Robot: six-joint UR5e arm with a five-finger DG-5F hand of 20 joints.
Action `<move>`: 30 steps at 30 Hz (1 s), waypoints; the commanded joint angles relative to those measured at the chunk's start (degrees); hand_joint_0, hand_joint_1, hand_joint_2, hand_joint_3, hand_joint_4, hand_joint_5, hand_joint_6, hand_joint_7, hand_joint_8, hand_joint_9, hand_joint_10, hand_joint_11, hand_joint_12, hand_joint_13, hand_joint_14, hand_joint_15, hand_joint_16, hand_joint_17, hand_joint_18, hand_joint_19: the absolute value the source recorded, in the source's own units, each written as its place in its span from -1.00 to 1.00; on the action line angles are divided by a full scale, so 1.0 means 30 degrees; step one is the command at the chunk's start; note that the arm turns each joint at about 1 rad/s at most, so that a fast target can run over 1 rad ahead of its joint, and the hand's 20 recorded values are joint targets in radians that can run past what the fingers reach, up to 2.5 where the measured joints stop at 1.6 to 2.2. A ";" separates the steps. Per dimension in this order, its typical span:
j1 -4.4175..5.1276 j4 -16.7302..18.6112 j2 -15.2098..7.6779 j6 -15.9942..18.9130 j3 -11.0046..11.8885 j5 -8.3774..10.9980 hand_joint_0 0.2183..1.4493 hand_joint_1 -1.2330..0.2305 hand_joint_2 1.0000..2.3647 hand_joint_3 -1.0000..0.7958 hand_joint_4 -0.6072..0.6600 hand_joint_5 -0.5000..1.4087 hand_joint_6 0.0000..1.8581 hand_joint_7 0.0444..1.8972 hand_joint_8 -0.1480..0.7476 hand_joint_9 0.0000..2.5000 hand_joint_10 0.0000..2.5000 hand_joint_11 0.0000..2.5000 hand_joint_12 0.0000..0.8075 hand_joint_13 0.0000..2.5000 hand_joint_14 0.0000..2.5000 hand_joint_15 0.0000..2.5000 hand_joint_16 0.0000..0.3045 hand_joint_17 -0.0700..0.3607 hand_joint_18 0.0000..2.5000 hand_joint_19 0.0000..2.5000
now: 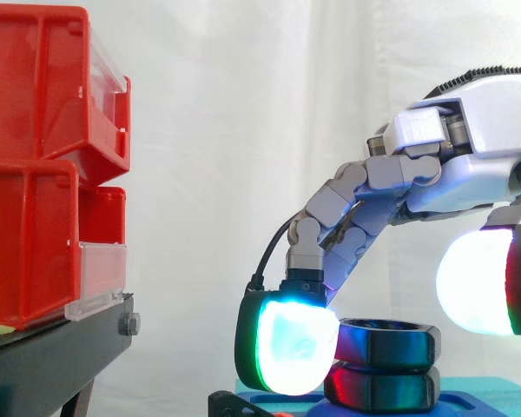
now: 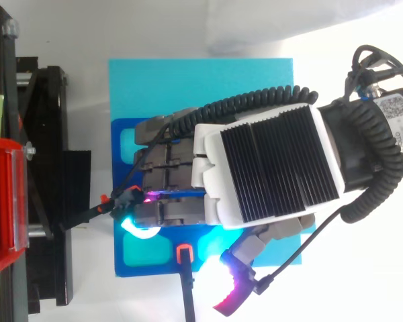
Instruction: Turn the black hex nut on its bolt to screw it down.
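over the blue base (image 2: 201, 80), hand (image 1: 469, 165) curled onto nut (image 1: 388, 341), one pad (image 1: 288, 346) against its side, thumb clear. may slip off sideways without turning it, lacking counter-grip.

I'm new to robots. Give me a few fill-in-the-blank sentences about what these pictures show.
1. The bins at the left are ___ in colour.
2. In the side view the hand comes in from the ___ edge.
3. The nut below the hand is ___ in colour.
4. The nut stands over a ___ base.
Missing words: red; right; black; blue.
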 commanded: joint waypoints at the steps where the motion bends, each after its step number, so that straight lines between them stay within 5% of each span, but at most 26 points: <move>1: -0.0049 0.0080 -0.0001 0.0009 0.0000 -0.0030 -0.66 0.12 -1.00 -0.44 0.46 -0.69 -0.09 -0.39 0.14 -0.43 -0.99 -0.57 -0.05 -0.42 -0.99 -0.81 -0.69 -0.18 -0.54 -0.82; 15: -0.0283 0.0139 -0.0001 0.0009 0.0000 -0.0440 -0.66 0.11 -1.00 -0.44 0.46 -0.69 -0.09 -0.38 0.14 -0.43 -0.99 -0.56 -0.05 -0.42 -0.99 -0.81 -0.69 -0.18 -0.54 -0.82; 30: -0.1074 0.0197 -0.0001 -0.0021 0.0000 -0.1524 -0.66 0.11 -1.00 -0.44 0.45 -0.69 -0.09 -0.39 0.14 -0.43 -0.99 -0.56 -0.05 -0.42 -0.99 -0.80 -0.69 -0.18 -0.54 -0.82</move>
